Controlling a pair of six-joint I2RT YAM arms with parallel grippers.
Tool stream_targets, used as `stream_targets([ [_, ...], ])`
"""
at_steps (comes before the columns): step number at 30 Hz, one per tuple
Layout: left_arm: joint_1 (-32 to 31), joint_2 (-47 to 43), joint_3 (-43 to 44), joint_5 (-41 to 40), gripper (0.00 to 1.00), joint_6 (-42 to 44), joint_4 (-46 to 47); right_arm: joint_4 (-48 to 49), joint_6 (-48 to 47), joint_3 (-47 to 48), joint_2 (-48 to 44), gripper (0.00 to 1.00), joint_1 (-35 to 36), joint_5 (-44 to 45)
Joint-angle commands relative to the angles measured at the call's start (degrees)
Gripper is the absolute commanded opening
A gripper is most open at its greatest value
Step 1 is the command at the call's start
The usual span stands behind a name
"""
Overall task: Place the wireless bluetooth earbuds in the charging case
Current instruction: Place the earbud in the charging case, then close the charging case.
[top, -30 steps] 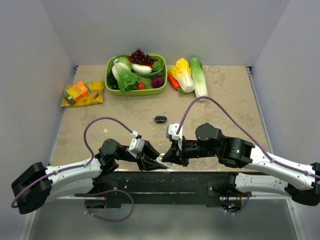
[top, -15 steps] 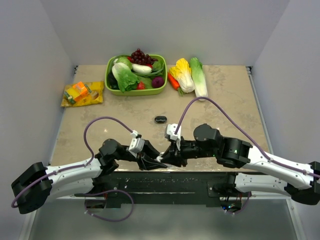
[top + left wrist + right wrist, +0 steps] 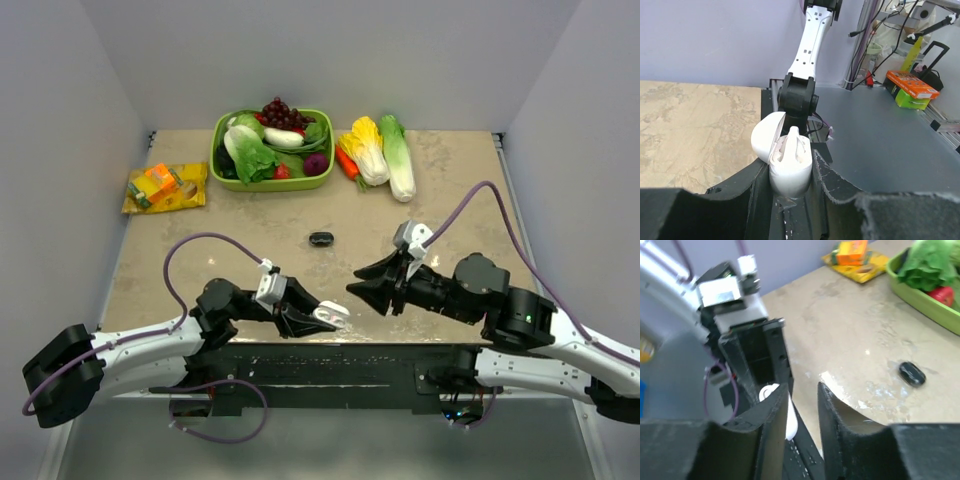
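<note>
My left gripper (image 3: pixel 322 318) (image 3: pixel 790 176) is shut on the white charging case (image 3: pixel 330 315) (image 3: pixel 789 172), held upright near the table's front edge with its lid (image 3: pixel 766 141) flipped open. White earbuds (image 3: pixel 793 145) sit in the case's wells, their tops poking out. My right gripper (image 3: pixel 364 294) (image 3: pixel 802 390) hangs open and empty a short way right of the case, apart from it. In the right wrist view the case (image 3: pixel 792 424) shows just past my left-hand finger (image 3: pixel 771 420).
A small black oval case (image 3: pixel 321 238) (image 3: pixel 912 373) lies mid-table. At the back stand a green basket (image 3: pixel 320 181) of vegetables, loose cabbages and a carrot (image 3: pixel 378 150), and snack packets (image 3: pixel 165 187). A black rail (image 3: pixel 330 360) runs along the front edge.
My right gripper drew back to the right, away from the case, and its jaws opened. The left gripper kept hold of the case and barely moved.
</note>
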Motion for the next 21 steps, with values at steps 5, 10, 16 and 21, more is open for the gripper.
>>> stream_targets([
  [5,-0.2,-2.6,-1.0,-7.7,0.0,1.0,4.3,-0.9,6.1,0.9,5.9,0.18,-0.1,15.5],
  [10,-0.2,-3.9,-1.4,-10.4,0.0,1.7,3.8,0.4,6.2,0.2,8.5,0.24,-0.2,14.1],
  [16,-0.2,-4.9,-1.9,-11.9,0.0,2.2,3.7,1.0,5.9,0.6,10.2,0.25,-0.2,10.8],
  [21,-0.2,-5.1,-2.1,-12.6,0.0,2.3,3.8,1.6,5.0,0.6,11.3,0.25,-0.2,7.0],
])
